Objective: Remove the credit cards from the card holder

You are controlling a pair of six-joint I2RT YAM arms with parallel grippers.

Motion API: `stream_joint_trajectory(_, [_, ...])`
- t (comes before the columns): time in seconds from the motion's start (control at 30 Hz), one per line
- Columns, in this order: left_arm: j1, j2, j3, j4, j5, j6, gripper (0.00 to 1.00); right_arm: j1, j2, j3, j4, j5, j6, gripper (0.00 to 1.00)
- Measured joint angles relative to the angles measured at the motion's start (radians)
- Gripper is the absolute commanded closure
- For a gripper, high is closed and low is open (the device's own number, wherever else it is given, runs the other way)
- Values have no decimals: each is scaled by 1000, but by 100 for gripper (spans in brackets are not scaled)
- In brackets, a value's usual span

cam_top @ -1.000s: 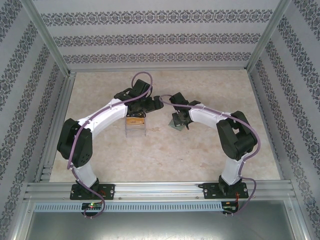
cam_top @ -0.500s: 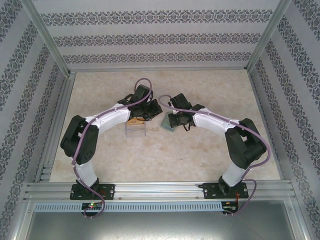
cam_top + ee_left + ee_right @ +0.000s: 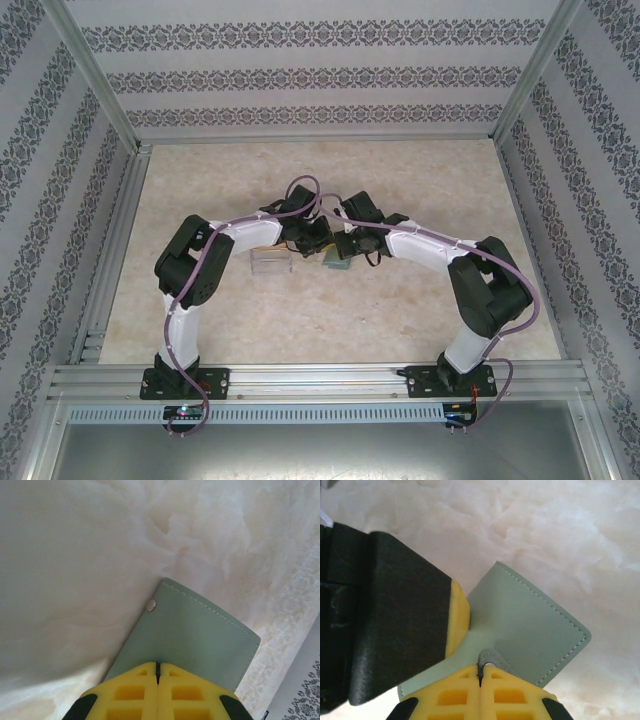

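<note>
The table (image 3: 420, 300) is a pale, cream surface with a cloudy, marble-like mottle. It is ringed by walls (image 3: 300, 75) papered in white with dark ornamental bands and braced by bare aluminium frame (image 3: 97, 80) rails. Near the middle lies a clear, hard-looking box (image 3: 270, 262), just left of where the two arms meet. The holder (image 3: 530, 630) is there between them, a soft, matte grey-green sheet with rounded corners. Pale stitching (image 3: 220, 614) runs along its edges, and a small round metal snap (image 3: 151, 605) sits near one side. The right gripper (image 3: 482, 667) has its ribbed yellow pads pressed together on a raised fold of the holder, pinching it. The left gripper (image 3: 157, 672) also has its yellow pads closed flush, set against the holder's near edge. Whether they nip the material cannot be told. One black left finger (image 3: 405, 610) lies over the holder's left part in the right wrist view.
</note>
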Motion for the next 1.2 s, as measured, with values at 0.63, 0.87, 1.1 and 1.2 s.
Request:
stream_joint_trajectory(0.63, [-19, 33, 9, -40, -55, 1, 100, -60, -137, -53, 64, -98, 123, 100])
stream_joint_trajectory(0.87, [-12, 13, 7, -71, -80, 9, 87, -66, -123, -128, 101, -98, 122, 100])
stream_joint_trajectory(1.1, [7, 2, 46, -68, -38, 11, 72, -66, -102, -181, 120, -98, 96, 100])
stream_joint_trajectory(1.2, [7, 2, 66, -30, 2, 3, 71, -66, -93, -184, 134, -98, 93, 100])
